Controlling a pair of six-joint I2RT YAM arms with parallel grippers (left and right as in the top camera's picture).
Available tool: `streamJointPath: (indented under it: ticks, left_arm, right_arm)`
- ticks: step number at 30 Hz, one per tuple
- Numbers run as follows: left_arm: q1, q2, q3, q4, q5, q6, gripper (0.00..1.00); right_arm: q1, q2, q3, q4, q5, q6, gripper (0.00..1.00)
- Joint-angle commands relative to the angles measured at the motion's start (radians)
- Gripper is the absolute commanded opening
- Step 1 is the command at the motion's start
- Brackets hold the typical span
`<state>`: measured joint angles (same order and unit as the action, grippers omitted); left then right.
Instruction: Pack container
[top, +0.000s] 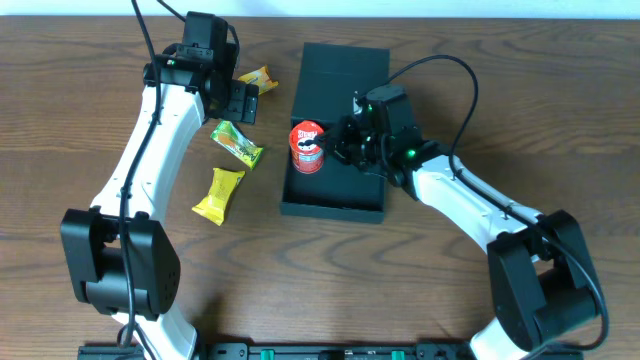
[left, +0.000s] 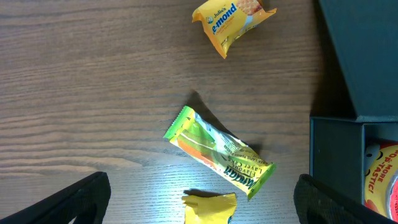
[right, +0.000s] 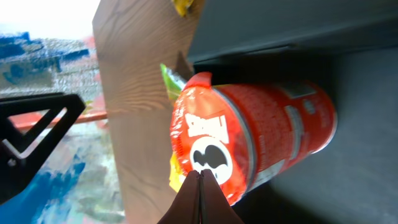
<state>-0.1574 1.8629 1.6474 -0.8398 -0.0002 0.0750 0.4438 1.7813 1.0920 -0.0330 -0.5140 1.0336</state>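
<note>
Box (top: 332, 209) is found directly under the right gripper (right: 200, 177), whose fingers are pressed together on nothing, tips at the lid of the red can (top: 307, 146) standing inside. The can could be toppled by a sideways nudge. The left gripper (left: 202, 196) is spread wide; ahead of it the green packet (left: 217, 152) and yellow packet (left: 210, 208) lie close enough that both might be pinched.
</note>
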Motion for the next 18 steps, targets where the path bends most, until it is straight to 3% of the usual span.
streamJointPath:
  ticks: [1, 18]
  left_arm:
    - [0.002, 0.000, 0.024, -0.001, -0.007, -0.011, 0.95]
    - [0.002, 0.000, 0.024, 0.000, -0.007, -0.011, 0.95]
  right_arm:
    - [0.008, 0.004, 0.004, -0.013, 0.066, -0.044, 0.01]
    - [0.016, 0.005, 0.004, -0.036, 0.145, -0.047, 0.02]
